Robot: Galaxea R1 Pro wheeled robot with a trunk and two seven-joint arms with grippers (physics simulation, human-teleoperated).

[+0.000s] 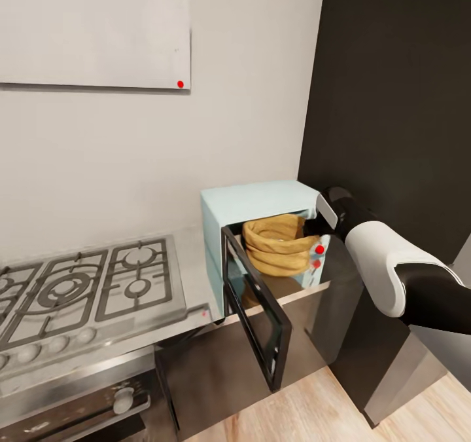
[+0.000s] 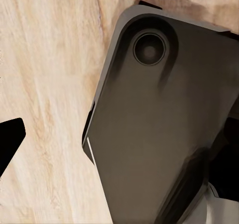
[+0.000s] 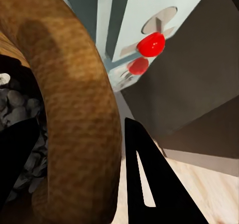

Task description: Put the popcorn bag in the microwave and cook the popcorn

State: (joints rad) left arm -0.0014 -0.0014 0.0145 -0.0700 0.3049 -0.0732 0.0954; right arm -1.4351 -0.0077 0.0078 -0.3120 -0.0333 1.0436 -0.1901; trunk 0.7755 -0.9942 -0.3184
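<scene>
both right gripper (image 3: pixel 82 176) fingers clamp the popcorn bag (image 1: pixel 280 244) rim at the microwave (image 1: pixel 258 201).

Head cam sits high, looking forward and down at the counter corner, with the microwave (image 1: pixel 258 232) mid-frame at medium range. Right wrist cam is jammed right up against the popcorn bag (image 3: pixel 74 99) rim, microwave front behind it, so those two overlap. Left wrist cam points straight down at the wood floor (image 2: pixel 45 84)
</scene>
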